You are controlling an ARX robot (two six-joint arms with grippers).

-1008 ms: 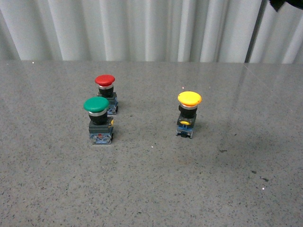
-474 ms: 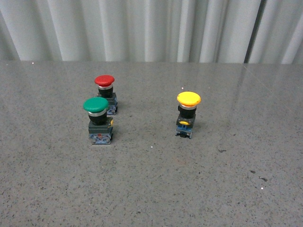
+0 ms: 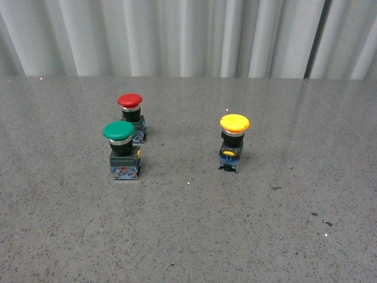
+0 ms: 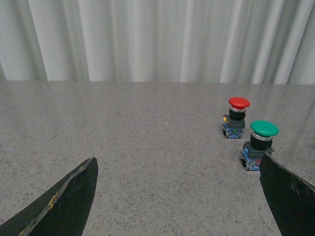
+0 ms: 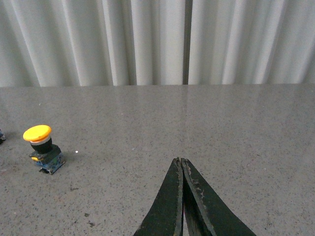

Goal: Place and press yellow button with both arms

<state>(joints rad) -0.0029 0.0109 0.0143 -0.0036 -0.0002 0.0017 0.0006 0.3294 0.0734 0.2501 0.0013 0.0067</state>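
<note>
The yellow button (image 3: 234, 134) stands upright on the grey table (image 3: 188, 236), right of centre, with its yellow cap on a black collar and blue-grey base. It also shows in the right wrist view (image 5: 42, 147), far from the gripper. My right gripper (image 5: 181, 162) is shut and empty, above bare table. My left gripper (image 4: 179, 169) is open and empty, with both fingers well away from the green button. Neither arm shows in the front view.
A green-capped button (image 3: 122, 149) stands in front of a red-capped button (image 3: 131, 115) left of centre; both also show in the left wrist view, green (image 4: 261, 142) and red (image 4: 236, 115). A pale curtain (image 3: 177, 35) hangs behind the table.
A dark shape at the top right corner of the front view has left the frame. The buttons have not moved.
</note>
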